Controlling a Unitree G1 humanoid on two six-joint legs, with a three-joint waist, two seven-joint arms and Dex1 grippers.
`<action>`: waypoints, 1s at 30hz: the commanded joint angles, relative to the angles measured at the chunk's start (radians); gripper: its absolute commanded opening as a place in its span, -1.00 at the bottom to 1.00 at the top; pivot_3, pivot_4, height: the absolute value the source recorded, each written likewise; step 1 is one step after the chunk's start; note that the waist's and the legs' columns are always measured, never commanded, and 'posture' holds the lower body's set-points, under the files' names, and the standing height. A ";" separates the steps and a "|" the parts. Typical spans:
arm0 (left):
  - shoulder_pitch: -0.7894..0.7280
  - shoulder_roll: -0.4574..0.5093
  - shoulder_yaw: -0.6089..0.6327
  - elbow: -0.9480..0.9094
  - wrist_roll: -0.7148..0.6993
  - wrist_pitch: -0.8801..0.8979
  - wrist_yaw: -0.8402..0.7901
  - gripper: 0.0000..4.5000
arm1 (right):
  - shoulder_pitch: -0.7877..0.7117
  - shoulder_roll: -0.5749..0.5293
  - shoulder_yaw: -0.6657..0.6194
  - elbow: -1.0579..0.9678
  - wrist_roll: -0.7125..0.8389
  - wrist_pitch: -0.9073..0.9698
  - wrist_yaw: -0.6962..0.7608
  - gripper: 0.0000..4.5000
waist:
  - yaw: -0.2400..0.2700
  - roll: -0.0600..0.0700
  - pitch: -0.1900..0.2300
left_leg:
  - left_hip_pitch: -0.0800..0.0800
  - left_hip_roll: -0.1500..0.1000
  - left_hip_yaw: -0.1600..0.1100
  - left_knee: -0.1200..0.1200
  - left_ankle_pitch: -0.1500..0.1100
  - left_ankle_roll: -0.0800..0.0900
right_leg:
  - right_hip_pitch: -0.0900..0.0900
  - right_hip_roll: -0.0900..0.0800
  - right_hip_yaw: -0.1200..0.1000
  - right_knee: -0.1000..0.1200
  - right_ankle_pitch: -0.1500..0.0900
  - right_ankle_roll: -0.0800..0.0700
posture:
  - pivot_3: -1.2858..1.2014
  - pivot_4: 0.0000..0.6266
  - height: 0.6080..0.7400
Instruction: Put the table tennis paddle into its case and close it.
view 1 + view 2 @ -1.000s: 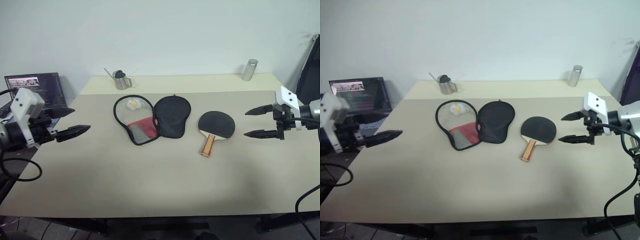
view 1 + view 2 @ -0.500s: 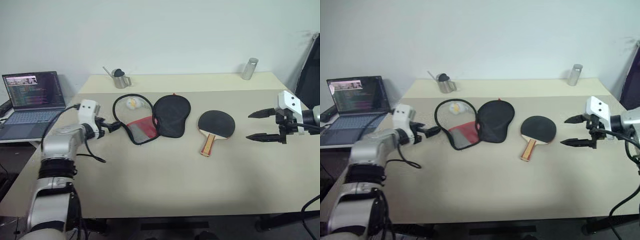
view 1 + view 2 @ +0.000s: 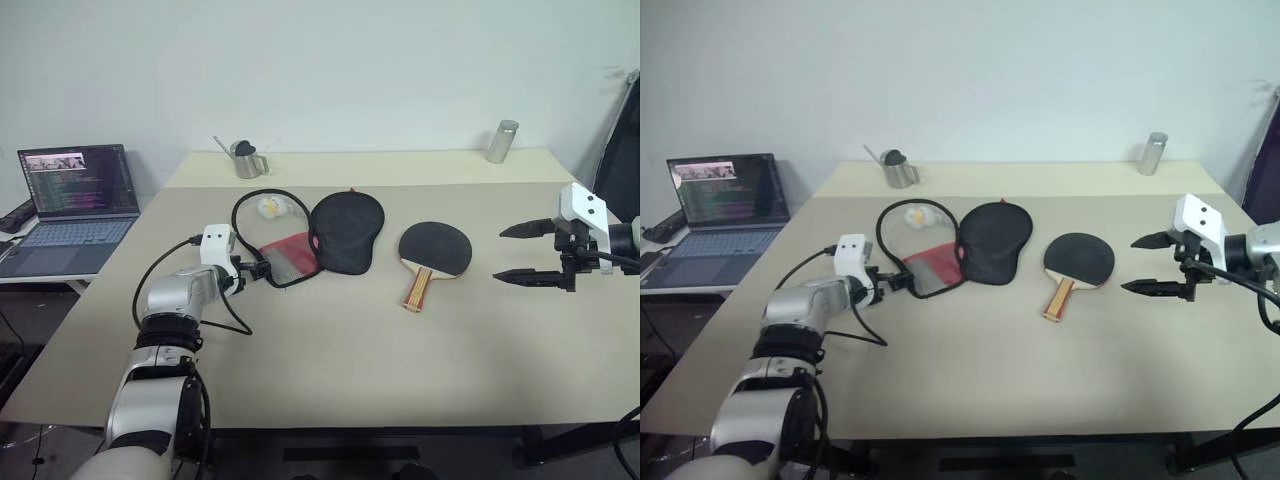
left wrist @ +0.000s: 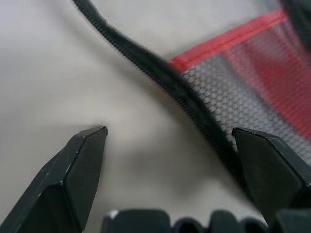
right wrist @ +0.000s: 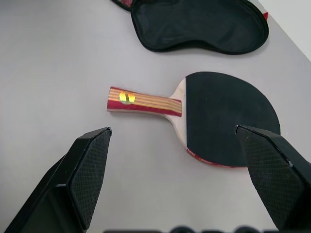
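the case lies unzipped and spread flat near the middle of the beige table, its mesh-and-red half toward the robot's left and its black half beside it on the right. the table tennis paddle rests black face up just right of the case, apart from it, its striped wooden handle pointing toward the near edge. the left gripper sits low at the near left edge of the case, jaws spread wide, one finger over the black zipper rim and mesh, the other on bare table; nothing is pinched between them. the right gripper hovers well to the right of the paddle, jaws spread wide and empty, aimed toward it. a laptop stands open on a side surface at far left, a small metal cup and a metal canister stand along the table's far edge.
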 commanded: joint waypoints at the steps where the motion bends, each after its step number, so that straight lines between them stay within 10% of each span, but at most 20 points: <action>1: -0.024 -0.044 0.022 0.044 -0.018 -0.006 0.018 1.00 | -0.016 -0.025 -0.038 -0.028 0.015 0.003 -0.005 0.99 | 0.008 0.000 0.000 | 0.000 0.000 0.000 0.000 0.000 0.000 | 0.000 0.000 0.000 0.000 0.000 0.000 | 0.03 -0.52 1.00; 17: -0.071 -0.124 0.087 0.092 -0.051 -0.077 0.016 1.00 | -0.011 -0.035 -0.044 -0.037 0.019 0.008 -0.014 0.99 | 0.028 -0.001 0.000 | 0.000 0.000 -0.001 0.001 0.000 0.000 | 0.001 0.000 -0.001 0.000 0.000 0.000 | 0.03 -0.52 1.00; 30: -0.159 -0.161 0.093 0.213 -0.043 -0.151 0.022 -0.78 | -0.003 -0.036 -0.057 -0.043 0.023 0.005 -0.033 1.00 | 0.026 -0.002 0.000 | 0.000 0.000 0.000 0.001 0.000 0.000 | 0.001 0.000 -0.001 -0.001 0.000 0.000 | 0.03 -0.52 1.00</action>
